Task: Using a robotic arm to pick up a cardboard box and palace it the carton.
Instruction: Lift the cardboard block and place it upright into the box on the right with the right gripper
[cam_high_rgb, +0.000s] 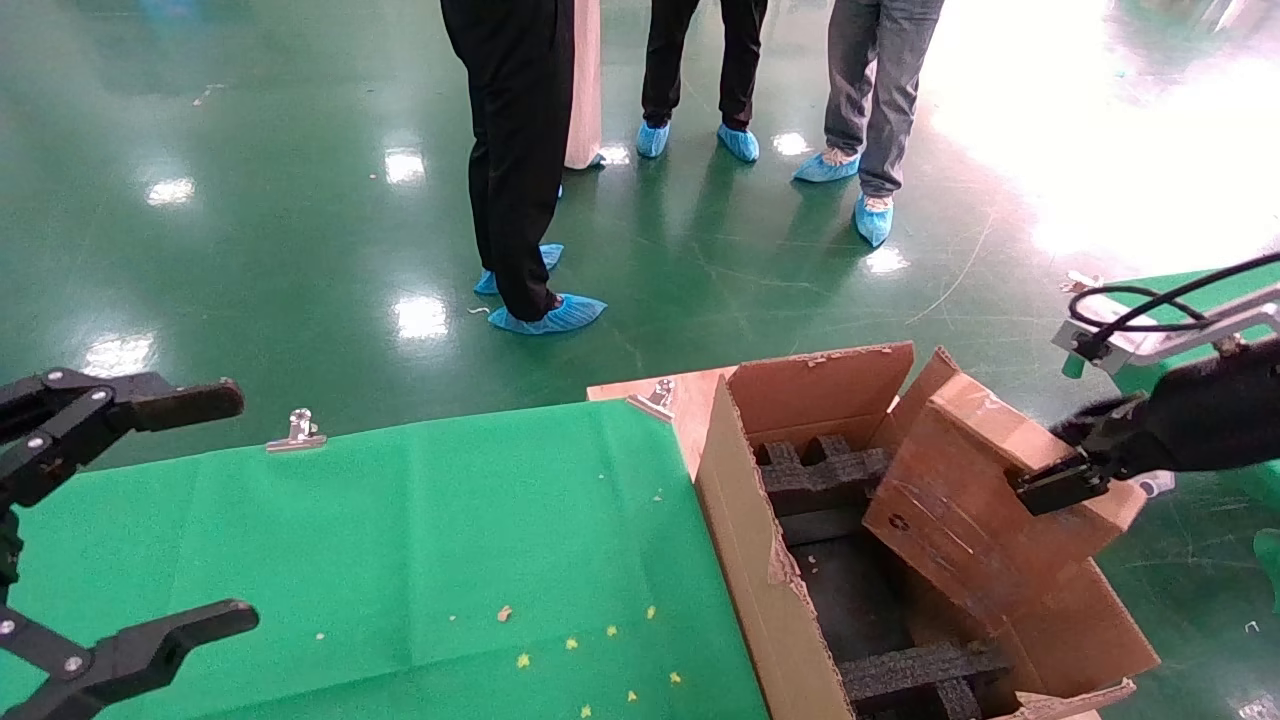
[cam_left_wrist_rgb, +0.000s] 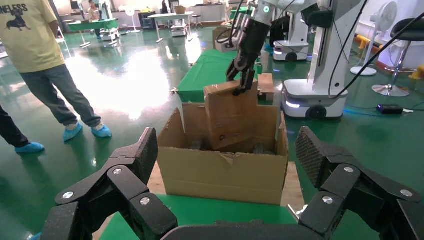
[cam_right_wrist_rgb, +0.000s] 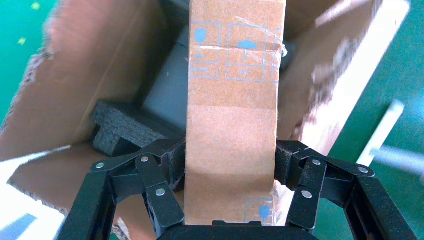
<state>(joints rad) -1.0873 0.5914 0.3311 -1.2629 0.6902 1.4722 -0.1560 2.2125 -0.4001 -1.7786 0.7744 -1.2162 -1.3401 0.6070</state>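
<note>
My right gripper (cam_high_rgb: 1050, 485) is shut on the small brown cardboard box (cam_high_rgb: 960, 500), with a finger on each of its broad sides (cam_right_wrist_rgb: 230, 165). The box (cam_right_wrist_rgb: 232, 100) is tilted, its lower end down inside the large open carton (cam_high_rgb: 740, 540) and its upper end above the rim. Black foam inserts (cam_high_rgb: 825, 470) lie inside the carton. The left wrist view shows the carton (cam_left_wrist_rgb: 220, 175) with the box (cam_left_wrist_rgb: 230, 115) leaning in it, held from above by the right gripper (cam_left_wrist_rgb: 241, 82). My left gripper (cam_high_rgb: 235, 510) is open and empty over the table's left side.
The carton stands at the right end of a green-clothed table (cam_high_rgb: 450, 540), on a wooden board (cam_high_rgb: 690, 395). Metal clips (cam_high_rgb: 298, 430) hold the cloth's far edge. Three people (cam_high_rgb: 520, 160) stand on the green floor beyond. Another robot base (cam_left_wrist_rgb: 320, 95) stands behind the carton.
</note>
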